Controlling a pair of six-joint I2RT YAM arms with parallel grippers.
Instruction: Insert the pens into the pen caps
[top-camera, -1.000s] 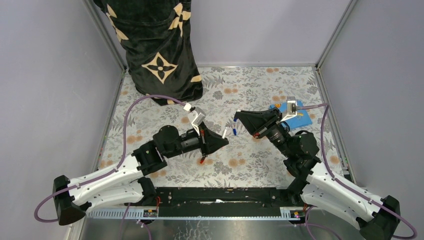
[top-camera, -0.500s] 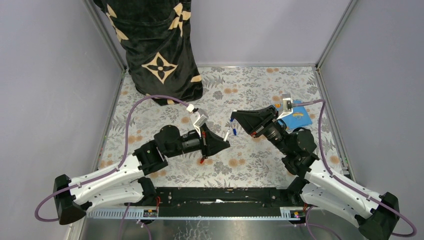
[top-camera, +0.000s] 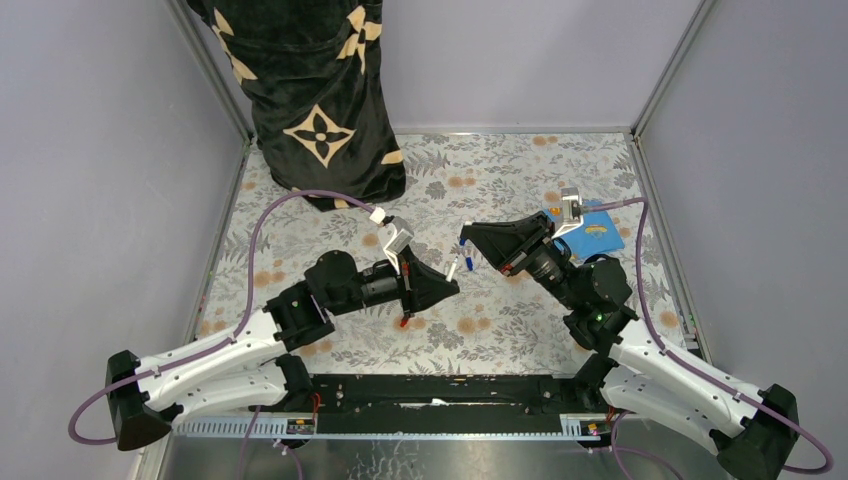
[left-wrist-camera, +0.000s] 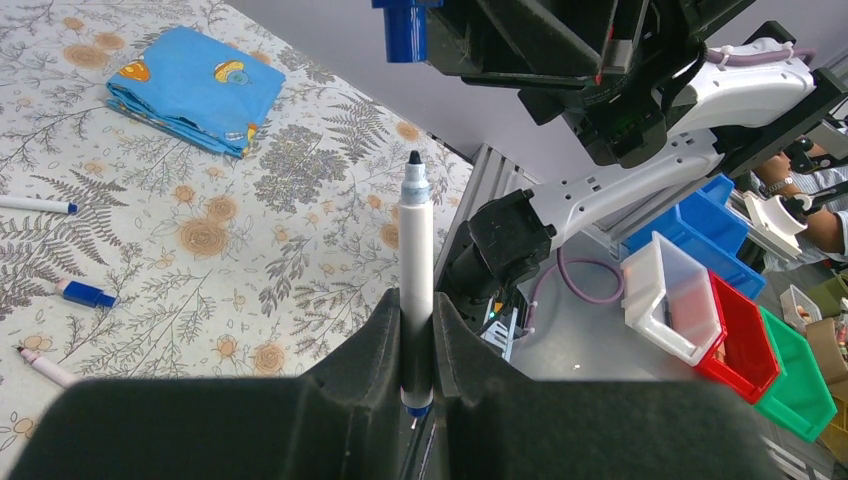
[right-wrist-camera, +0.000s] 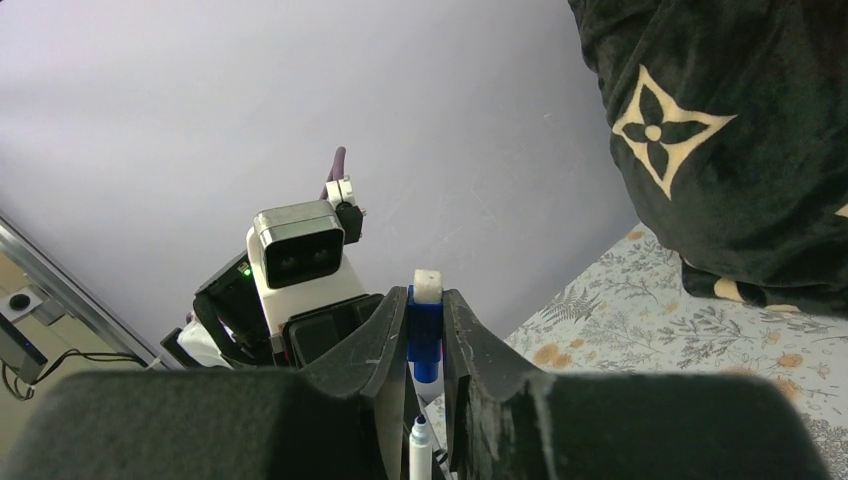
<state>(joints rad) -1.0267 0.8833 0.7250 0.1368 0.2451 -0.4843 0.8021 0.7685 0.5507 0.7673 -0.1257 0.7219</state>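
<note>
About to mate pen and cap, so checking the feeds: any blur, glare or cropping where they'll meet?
Left wrist: pen sharp and well lit, cap cropped by the top edge. Right wrist: cap crisp, the fingers around it dark and soft; pen tip barely in frame at the bottom. Top external: even light, no glare, both parts tiny.
</note>
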